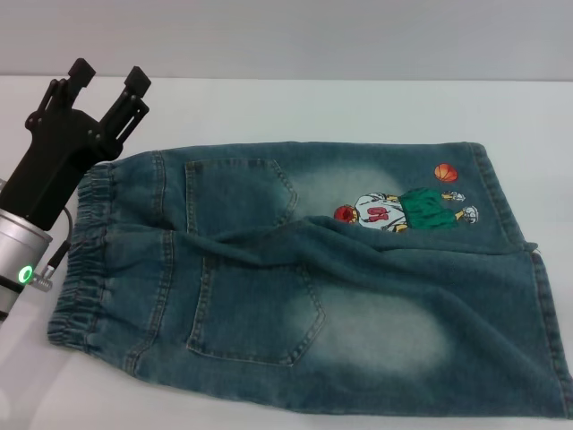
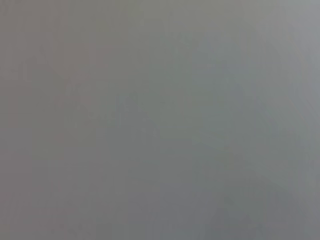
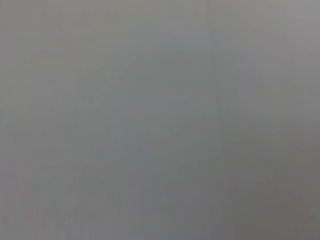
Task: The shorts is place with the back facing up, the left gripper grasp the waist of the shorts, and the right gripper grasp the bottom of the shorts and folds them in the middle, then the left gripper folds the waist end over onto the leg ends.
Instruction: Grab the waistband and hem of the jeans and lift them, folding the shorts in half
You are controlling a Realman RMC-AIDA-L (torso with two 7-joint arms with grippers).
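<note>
The denim shorts [image 1: 313,278] lie spread flat on the white tabletop [image 1: 269,107], back pockets up, elastic waist toward the robot's left and leg ends toward its right. The left pincer [image 1: 109,79] hovers beside the waist's far corner, fingers spread apart and holding nothing. Both wrist views show only blank grey.

Head view: high, looking forward and down at the surface [image 1: 358,107]. Wrist views: plain grey only. Nothing visibly shared.
</note>
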